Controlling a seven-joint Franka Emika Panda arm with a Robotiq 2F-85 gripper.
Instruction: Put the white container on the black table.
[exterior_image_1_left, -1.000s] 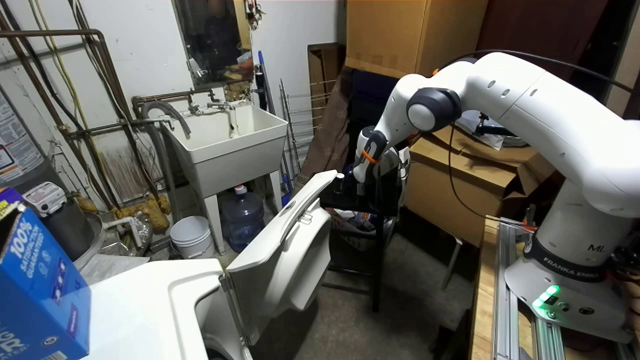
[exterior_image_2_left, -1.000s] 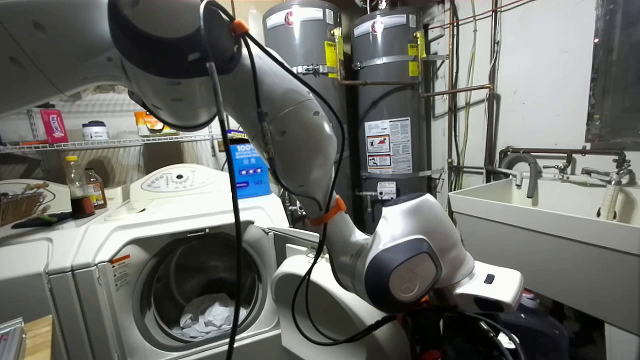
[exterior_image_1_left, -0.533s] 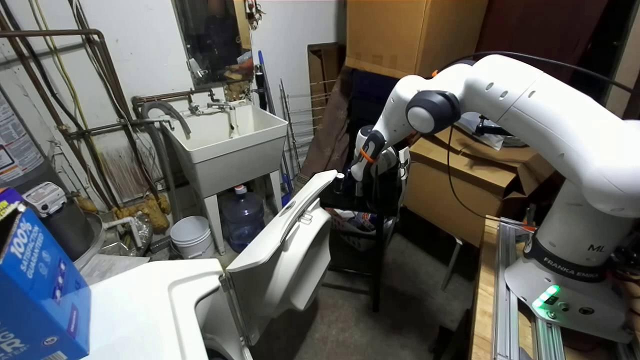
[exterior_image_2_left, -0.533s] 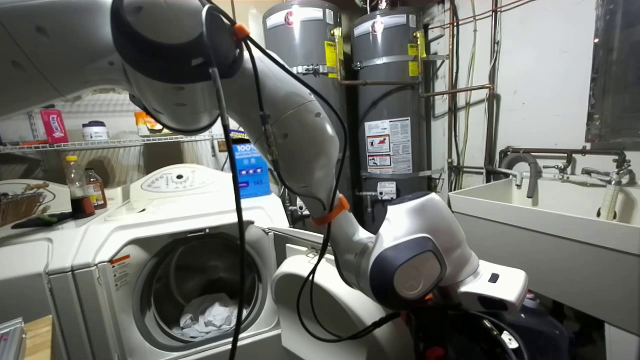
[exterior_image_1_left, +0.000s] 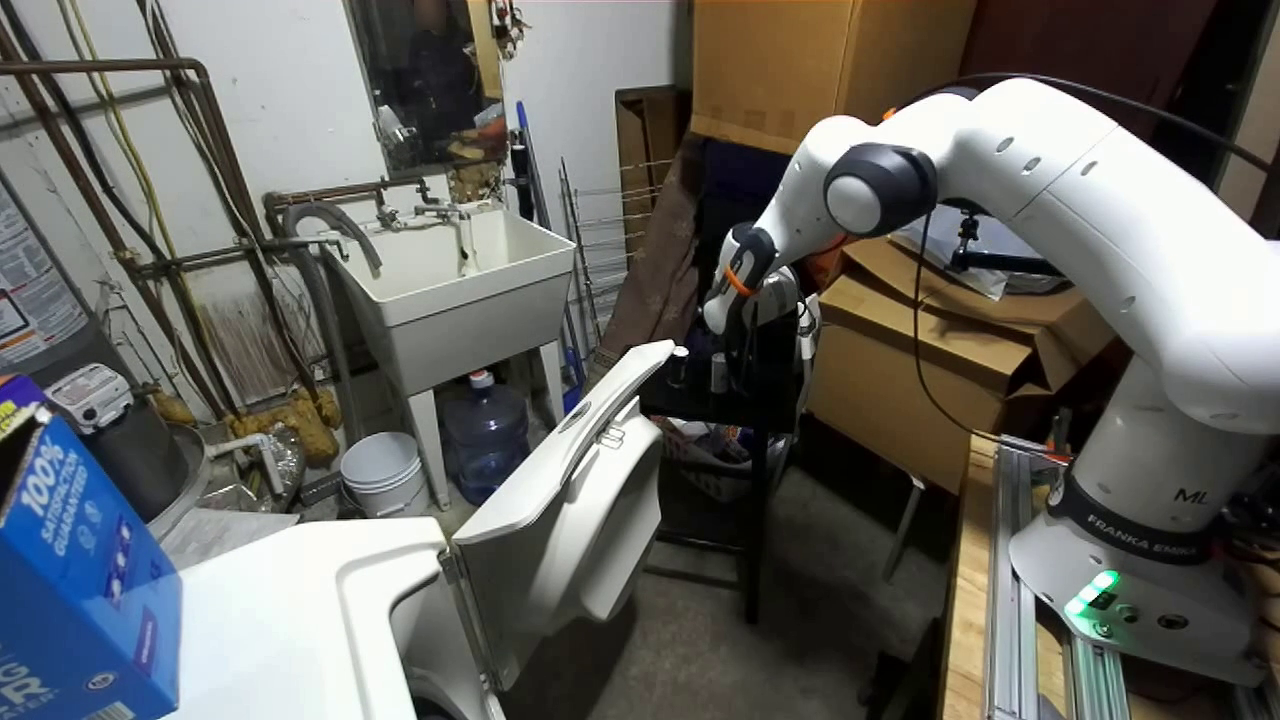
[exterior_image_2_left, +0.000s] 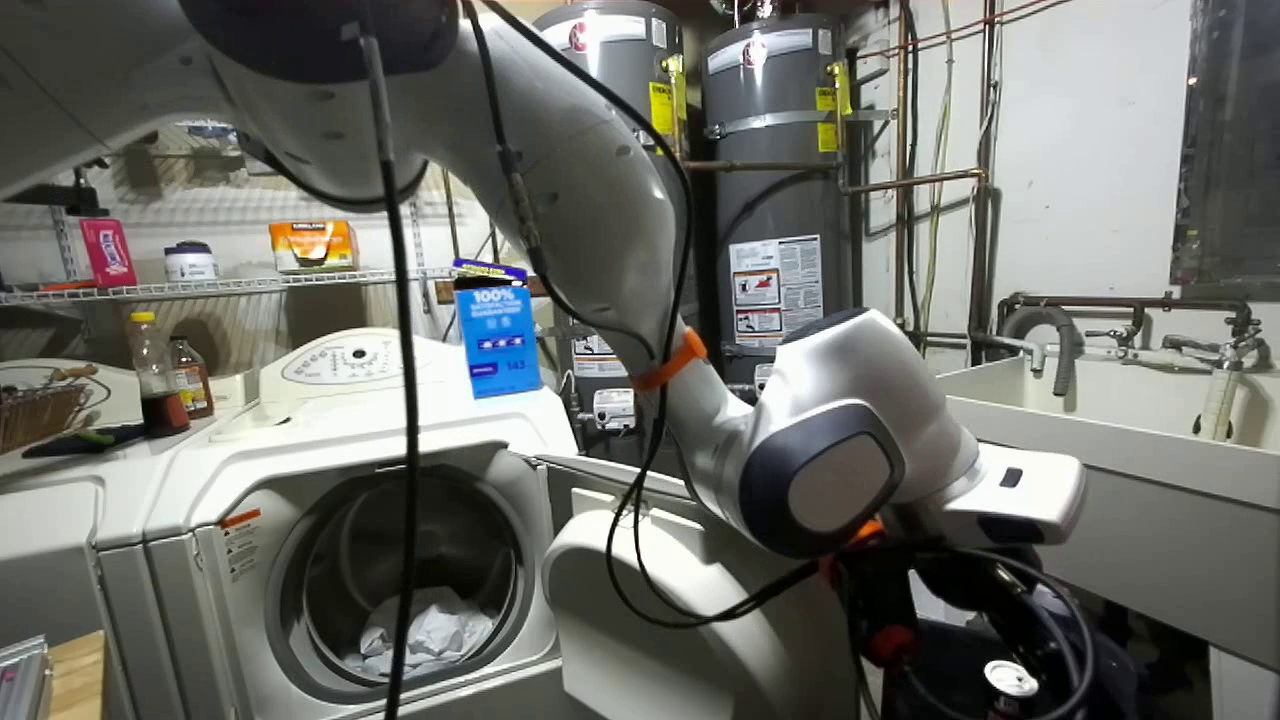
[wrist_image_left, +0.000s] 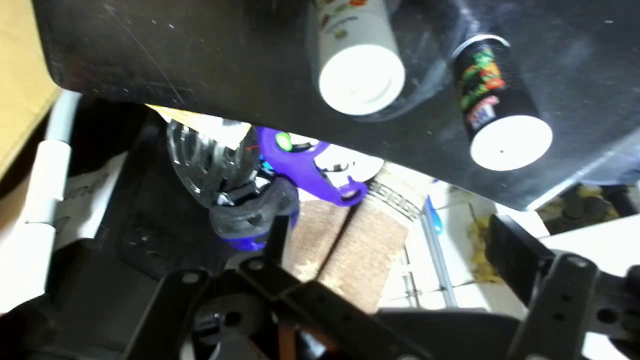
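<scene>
Upright on the black table (wrist_image_left: 225, 65) stands the white container (wrist_image_left: 357, 70), a pale cylinder with a coloured print and white lid. In an exterior view the white container (exterior_image_1_left: 718, 372) shows on the dark top of the black table (exterior_image_1_left: 700, 404), partly shaded by the arm. My gripper (wrist_image_left: 390, 227) is open; its fingers (wrist_image_left: 517, 257) are spread wide with nothing between them. In both exterior views the fingertips are hidden among dark parts and cables.
A black can with a white lid (wrist_image_left: 500, 107) stands on the table beside the white container. A basket (exterior_image_1_left: 700, 455) of odds and ends sits below the tabletop. The open washer door (exterior_image_1_left: 570, 490) is close by. Cardboard boxes (exterior_image_1_left: 900, 370) stand behind the table.
My arm has risen and the hand has lifted away from the tabletop. The white container, earlier mostly covered by the hand, now shows more fully and stays in place on the table.
</scene>
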